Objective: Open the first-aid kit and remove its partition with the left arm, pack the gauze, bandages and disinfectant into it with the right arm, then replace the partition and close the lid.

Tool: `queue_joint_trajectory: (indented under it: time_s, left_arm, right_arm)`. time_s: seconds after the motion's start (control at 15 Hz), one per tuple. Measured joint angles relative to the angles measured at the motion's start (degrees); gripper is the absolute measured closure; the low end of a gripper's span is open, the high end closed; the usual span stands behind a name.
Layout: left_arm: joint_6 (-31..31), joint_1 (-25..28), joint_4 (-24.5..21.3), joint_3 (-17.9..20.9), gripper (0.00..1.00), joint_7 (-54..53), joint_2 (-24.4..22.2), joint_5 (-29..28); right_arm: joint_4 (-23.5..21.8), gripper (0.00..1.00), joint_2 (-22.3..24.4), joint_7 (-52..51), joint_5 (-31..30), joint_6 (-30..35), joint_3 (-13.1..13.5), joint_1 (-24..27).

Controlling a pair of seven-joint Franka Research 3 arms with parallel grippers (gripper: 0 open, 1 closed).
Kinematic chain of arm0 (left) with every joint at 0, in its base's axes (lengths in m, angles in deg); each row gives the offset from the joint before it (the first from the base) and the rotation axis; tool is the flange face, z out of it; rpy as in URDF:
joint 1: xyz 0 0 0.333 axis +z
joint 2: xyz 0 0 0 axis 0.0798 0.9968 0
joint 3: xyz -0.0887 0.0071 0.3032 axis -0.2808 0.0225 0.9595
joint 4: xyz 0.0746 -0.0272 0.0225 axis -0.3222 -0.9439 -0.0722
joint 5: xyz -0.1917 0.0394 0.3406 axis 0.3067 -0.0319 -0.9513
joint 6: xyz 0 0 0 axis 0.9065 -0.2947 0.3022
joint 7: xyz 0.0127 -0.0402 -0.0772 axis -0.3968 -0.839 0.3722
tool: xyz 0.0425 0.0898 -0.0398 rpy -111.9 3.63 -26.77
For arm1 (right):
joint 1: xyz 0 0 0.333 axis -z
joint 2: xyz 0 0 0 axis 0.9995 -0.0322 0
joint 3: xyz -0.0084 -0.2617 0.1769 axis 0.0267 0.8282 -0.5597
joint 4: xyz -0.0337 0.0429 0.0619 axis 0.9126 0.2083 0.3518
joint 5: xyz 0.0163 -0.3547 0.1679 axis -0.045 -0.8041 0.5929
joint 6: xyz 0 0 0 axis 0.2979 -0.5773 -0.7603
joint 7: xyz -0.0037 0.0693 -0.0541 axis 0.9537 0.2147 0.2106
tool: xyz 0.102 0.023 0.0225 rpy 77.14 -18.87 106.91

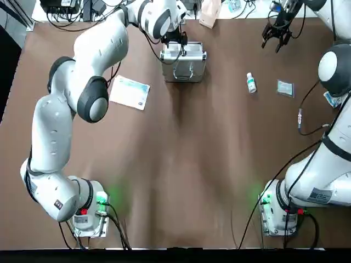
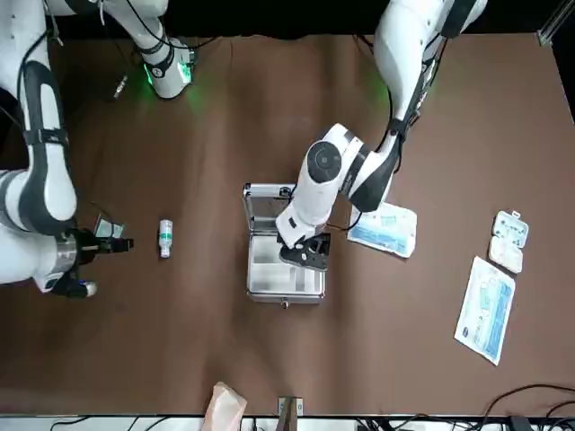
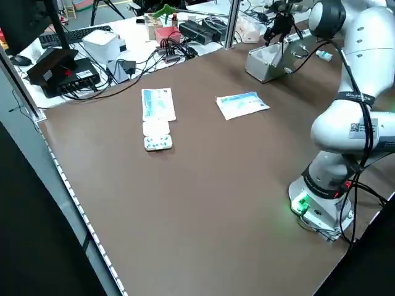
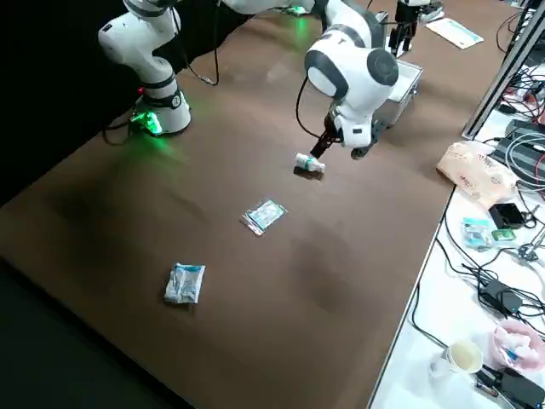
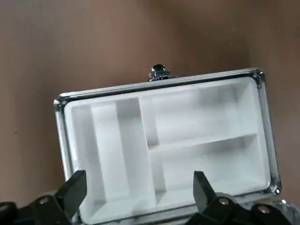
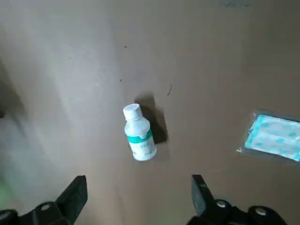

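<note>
The first-aid kit [image 1: 184, 61] [image 2: 284, 269] stands open at the far middle of the table, its lid [image 2: 268, 203] raised on the robot's side. The white partition [image 5: 164, 145] sits inside, split into compartments. My left gripper [image 1: 174, 40] [image 5: 138, 187] hovers open just above the case, holding nothing. The disinfectant [image 1: 251, 83] [image 6: 139, 133] lies on its side to the right of the kit. A small clear packet [image 1: 285, 87] [image 6: 274, 140] lies beyond it, and a white-blue wrapped pack [image 1: 331, 99] lies by the right edge. My right gripper [image 1: 276, 38] [image 6: 138, 194] hangs open above the bottle.
A flat blue-white pack [image 1: 130, 92] lies left of the kit. Another flat pack [image 2: 485, 310] and a small white box [image 2: 508, 238] lie farther left. Cables and clutter [image 3: 160, 31] crowd the bench past the table's far edge. A loose cable plug [image 1: 300, 118] lies by the right arm.
</note>
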Motion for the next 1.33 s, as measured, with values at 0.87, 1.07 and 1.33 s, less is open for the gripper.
queue_joint_trajectory:
  time_s: [0.87,1.07,1.33]
  left_arm:
    - [-1.95,-0.26,0.65,-0.17,0.02,4.2,4.66,0.0]
    - [-2.0,-0.34,0.73,-0.18,0.04,4.22,4.94,0.0]
    - [-2.0,-0.37,0.73,-0.19,0.1,4.23,5.02,0.0]
  right_arm:
    - [-18.29,0.06,0.93,-2.99,-1.3,-16.23,-0.46,-4.96]
    - [-19.37,0.07,0.9,-5.4,-3.63,-16.6,-0.37,-5.07]
    - [-20.35,0.11,0.2,-7.18,-3.87,-18.23,-0.16,-5.08]
